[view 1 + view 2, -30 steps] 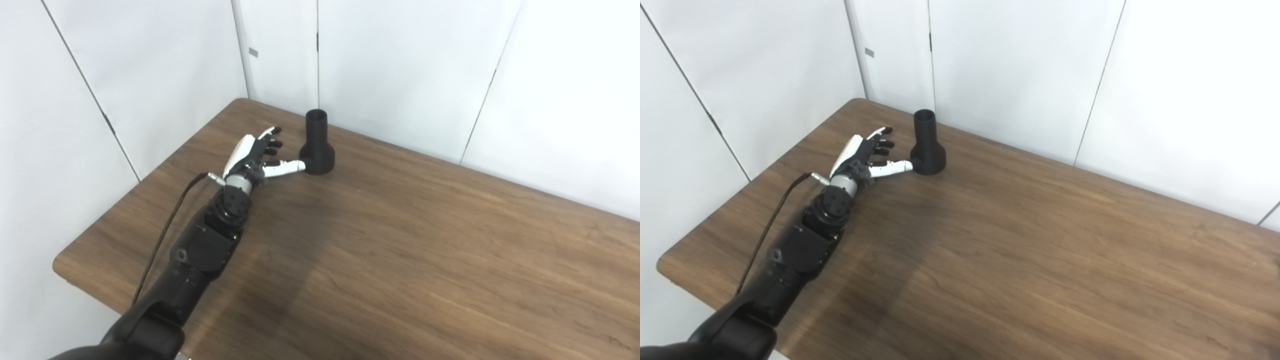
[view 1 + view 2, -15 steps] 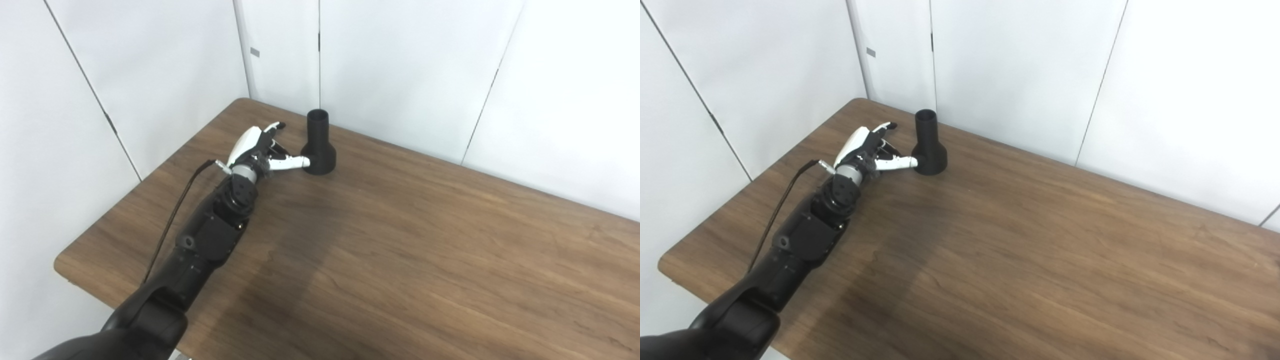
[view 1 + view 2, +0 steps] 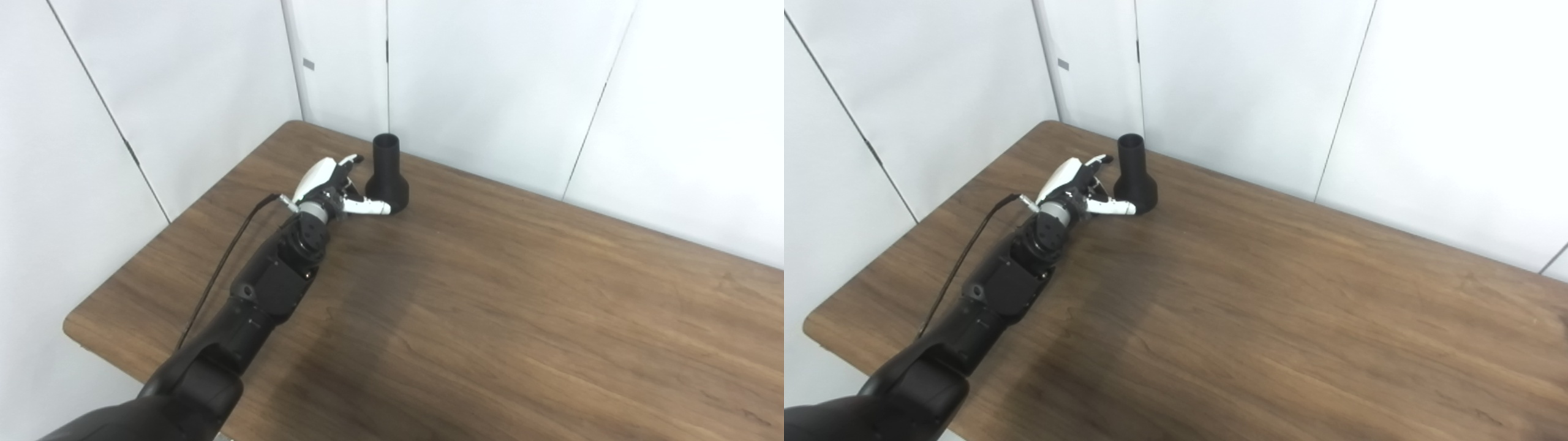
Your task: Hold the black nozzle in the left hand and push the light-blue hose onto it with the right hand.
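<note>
The black nozzle stands upright near the surface's far-left corner, long axis vertical, narrow open neck pointing up, flared base down. My left hand sits just left of the nozzle, fingers spread and holding nothing, thumb reaching along the base. I judge the nozzle rigid, light and smooth; the neck looks the best hold.

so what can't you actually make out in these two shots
- Whether the left hand touches the black nozzle: the thumb lies at its flared base, fingers by its neck, contact too small to tell in either view.
- Right hand: outside both views.
- Light-blue hose: in neither view.
- Nozzle's far side: hidden by its own body.
</note>
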Action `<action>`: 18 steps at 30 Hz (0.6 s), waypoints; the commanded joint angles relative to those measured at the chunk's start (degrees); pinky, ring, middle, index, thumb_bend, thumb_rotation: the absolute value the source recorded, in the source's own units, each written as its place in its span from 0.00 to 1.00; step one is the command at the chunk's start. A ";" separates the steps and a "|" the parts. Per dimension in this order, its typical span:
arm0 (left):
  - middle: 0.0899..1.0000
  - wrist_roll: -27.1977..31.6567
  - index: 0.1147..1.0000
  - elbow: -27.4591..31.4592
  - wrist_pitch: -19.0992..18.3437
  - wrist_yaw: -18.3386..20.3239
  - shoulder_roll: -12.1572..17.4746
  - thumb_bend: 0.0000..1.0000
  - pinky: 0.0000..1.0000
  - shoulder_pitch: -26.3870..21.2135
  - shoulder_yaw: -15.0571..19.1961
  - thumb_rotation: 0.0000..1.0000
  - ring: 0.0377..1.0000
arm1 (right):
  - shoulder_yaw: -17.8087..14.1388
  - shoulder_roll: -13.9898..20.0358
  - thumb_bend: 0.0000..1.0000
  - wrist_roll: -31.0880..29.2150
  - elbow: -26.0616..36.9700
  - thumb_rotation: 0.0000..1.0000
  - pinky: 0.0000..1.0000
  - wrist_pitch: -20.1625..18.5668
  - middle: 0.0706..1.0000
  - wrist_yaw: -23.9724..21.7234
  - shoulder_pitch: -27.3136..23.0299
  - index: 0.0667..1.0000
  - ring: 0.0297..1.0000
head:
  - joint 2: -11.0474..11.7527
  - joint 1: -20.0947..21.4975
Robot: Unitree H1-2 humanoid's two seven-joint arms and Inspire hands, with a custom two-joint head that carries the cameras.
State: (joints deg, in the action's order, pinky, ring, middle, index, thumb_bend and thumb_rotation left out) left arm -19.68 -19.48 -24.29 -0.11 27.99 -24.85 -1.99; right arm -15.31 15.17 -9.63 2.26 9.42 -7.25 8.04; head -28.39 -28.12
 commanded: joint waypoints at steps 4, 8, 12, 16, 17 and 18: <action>0.88 1.92 0.98 -2.26 3.43 0.68 0.04 1.00 0.67 3.55 1.18 0.34 0.84 | 0.00 0.63 0.50 -0.10 -1.73 0.18 0.51 1.14 0.67 0.22 -1.02 0.46 0.65 | 1.43 -0.34; 0.99 3.24 0.99 -3.54 7.60 0.65 0.40 1.00 0.85 4.42 2.89 0.37 0.96 | -0.01 1.01 0.49 0.62 -4.04 0.18 0.52 3.14 0.67 0.18 -1.94 0.46 0.66 | 1.76 -0.71; 0.99 3.53 0.99 -4.32 8.48 0.63 0.78 1.00 0.82 4.48 3.38 0.38 0.94 | 0.02 0.96 0.50 -0.29 -5.21 0.18 0.52 3.53 0.67 -0.06 -2.64 0.46 0.66 | 2.34 -0.89; 0.99 4.13 0.99 -4.95 9.38 0.90 1.19 1.00 0.83 4.25 3.94 0.37 0.95 | 0.14 1.03 0.50 0.26 -6.29 0.18 0.52 3.93 0.67 0.27 -3.21 0.46 0.65 | 2.88 -1.32; 0.99 4.12 0.99 -4.91 9.53 0.86 1.30 1.00 0.82 4.28 4.01 0.37 0.95 | 0.20 1.10 0.50 0.33 -6.53 0.18 0.52 4.17 0.67 0.20 -3.30 0.46 0.65 | 2.91 -1.38; 0.99 4.01 1.00 -4.16 8.95 0.80 1.27 1.00 0.83 4.44 4.07 0.37 0.95 | 0.26 1.24 0.50 0.40 -6.97 0.18 0.51 4.60 0.67 0.06 -3.41 0.46 0.65 | 2.99 -1.44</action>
State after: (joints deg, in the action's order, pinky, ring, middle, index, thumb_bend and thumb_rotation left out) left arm -15.94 -21.99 -13.09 -0.79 28.60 -22.32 2.28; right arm -15.40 16.74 -9.33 -2.59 11.68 -7.33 4.41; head -25.31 -29.53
